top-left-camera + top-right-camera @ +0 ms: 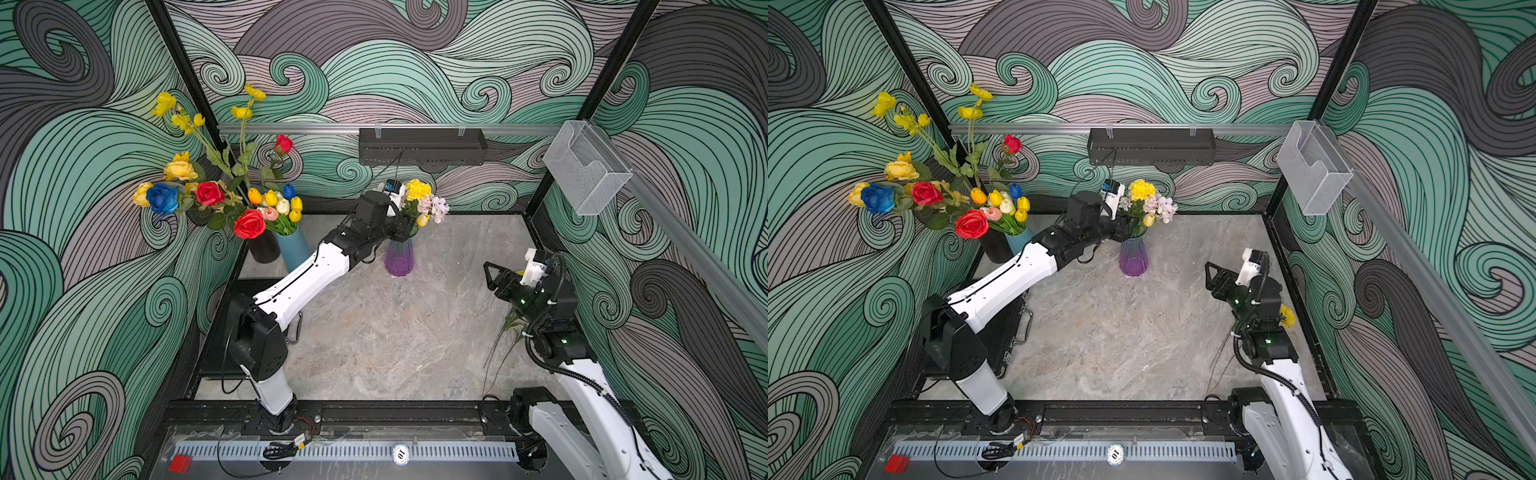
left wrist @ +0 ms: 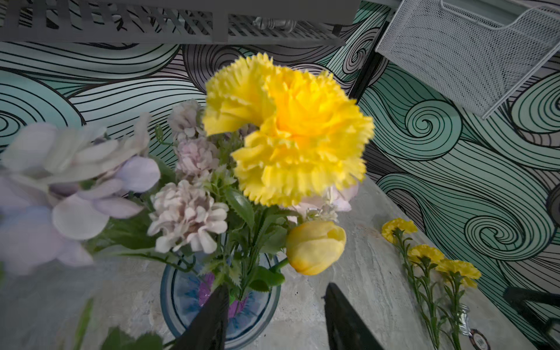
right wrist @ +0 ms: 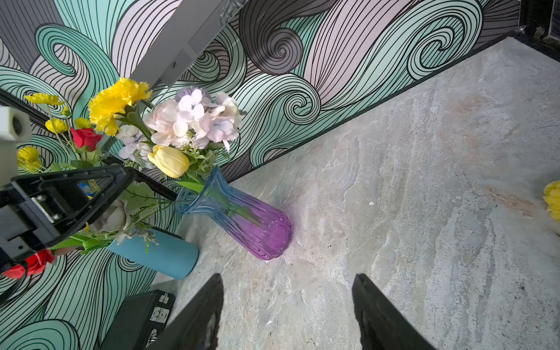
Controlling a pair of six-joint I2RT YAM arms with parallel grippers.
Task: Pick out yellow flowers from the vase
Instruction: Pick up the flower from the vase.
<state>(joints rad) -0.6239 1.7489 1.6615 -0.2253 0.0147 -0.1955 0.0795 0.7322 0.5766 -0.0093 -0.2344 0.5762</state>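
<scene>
Left pincer stands half open over the vase mouth, gripping nothing; right pincer gapes empty.

The vase is blue fading to purple, the pom-pom yellow, the table grey-marbled.

Left gripper sat at the lower middle of the frame, jaws apart with bare table showing between them. One finger overlapped the vase mouth, just beside the green stems. Ruffled yellow pom-pom filled the centre, with the yellow tulip below it. Lilac blooms at left were blurred. Three yellow flowers lay on the table at lower right.
</scene>
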